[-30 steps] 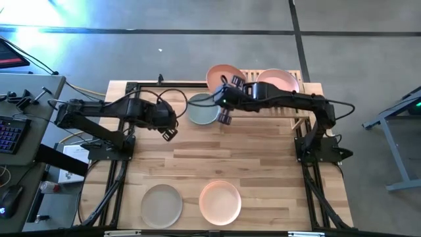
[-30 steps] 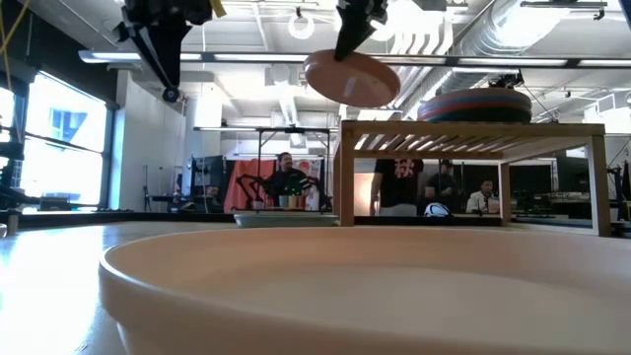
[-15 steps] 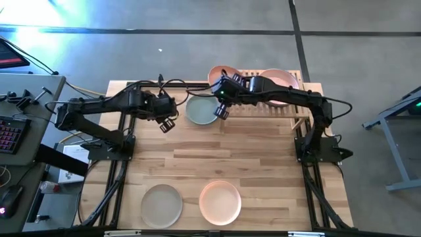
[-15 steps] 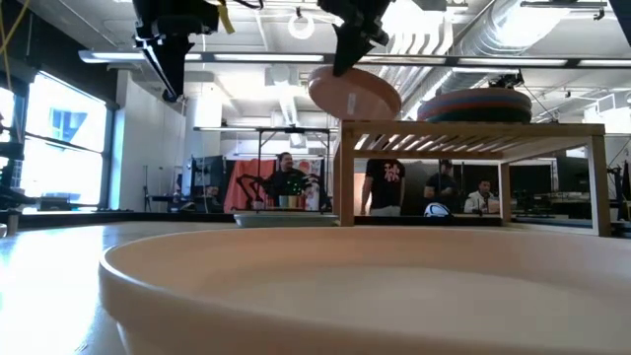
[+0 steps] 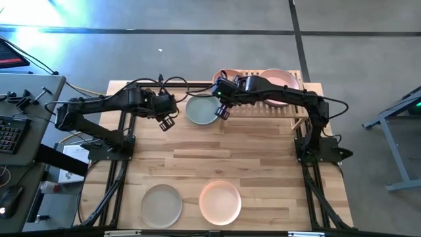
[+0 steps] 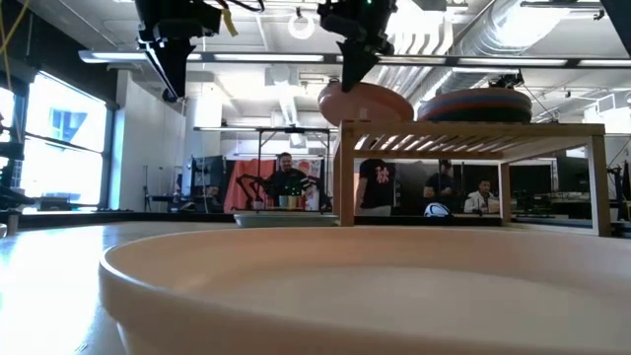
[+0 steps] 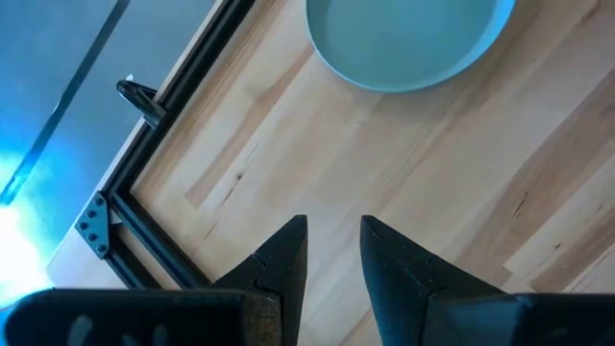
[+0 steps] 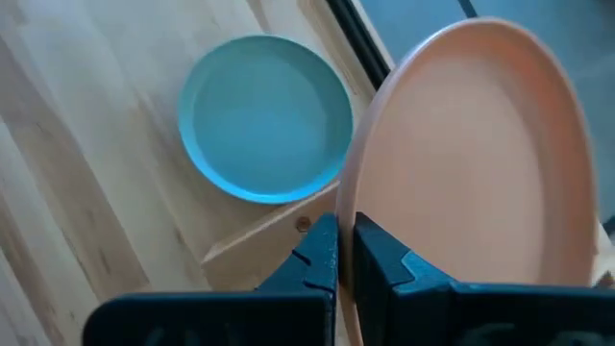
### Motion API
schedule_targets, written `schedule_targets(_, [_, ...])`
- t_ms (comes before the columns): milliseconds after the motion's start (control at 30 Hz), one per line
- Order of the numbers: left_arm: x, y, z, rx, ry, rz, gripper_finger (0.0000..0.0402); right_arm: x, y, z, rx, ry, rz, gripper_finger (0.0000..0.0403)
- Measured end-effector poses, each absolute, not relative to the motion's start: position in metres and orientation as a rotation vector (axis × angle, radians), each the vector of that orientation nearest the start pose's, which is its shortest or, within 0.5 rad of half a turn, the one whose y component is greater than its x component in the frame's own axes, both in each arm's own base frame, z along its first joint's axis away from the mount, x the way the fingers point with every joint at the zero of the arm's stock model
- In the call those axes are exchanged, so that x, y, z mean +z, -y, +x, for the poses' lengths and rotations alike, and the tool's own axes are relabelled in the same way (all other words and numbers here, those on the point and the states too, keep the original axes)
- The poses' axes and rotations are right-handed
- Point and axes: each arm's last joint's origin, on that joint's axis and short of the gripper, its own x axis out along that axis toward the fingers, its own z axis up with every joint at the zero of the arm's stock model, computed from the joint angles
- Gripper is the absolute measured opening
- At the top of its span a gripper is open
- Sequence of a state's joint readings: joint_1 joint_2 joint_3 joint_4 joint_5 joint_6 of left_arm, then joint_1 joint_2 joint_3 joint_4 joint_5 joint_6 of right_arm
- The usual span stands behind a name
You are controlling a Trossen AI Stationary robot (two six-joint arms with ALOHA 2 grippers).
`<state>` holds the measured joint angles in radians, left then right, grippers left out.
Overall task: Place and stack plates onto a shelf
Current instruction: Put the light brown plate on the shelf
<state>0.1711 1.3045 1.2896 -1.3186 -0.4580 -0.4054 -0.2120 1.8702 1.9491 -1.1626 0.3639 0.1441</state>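
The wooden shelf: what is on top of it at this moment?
On the shelf sits a stack of plates, pink on top; how many are below cannot be counted. The right gripper holds a peach plate at the other end, tilted; whether it touches the slats is unclear.

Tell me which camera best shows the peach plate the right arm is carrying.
The right wrist view: the peach plate fills its right part, its rim pinched in the right end effector. The low view shows the plate edge-on at the shelf corner. In the high view the arm hides most of it. The left wrist view misses it.
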Motion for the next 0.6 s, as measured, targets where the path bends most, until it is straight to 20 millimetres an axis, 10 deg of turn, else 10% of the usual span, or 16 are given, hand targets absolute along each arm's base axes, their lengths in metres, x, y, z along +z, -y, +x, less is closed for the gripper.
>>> schedule_targets(600, [0.323, -0.050, 0.213, 0.790, -1.201, -0.145, 0.0090, 0.346, 0.102, 0.357, -0.704, -1.149, 0.117, 0.0000])
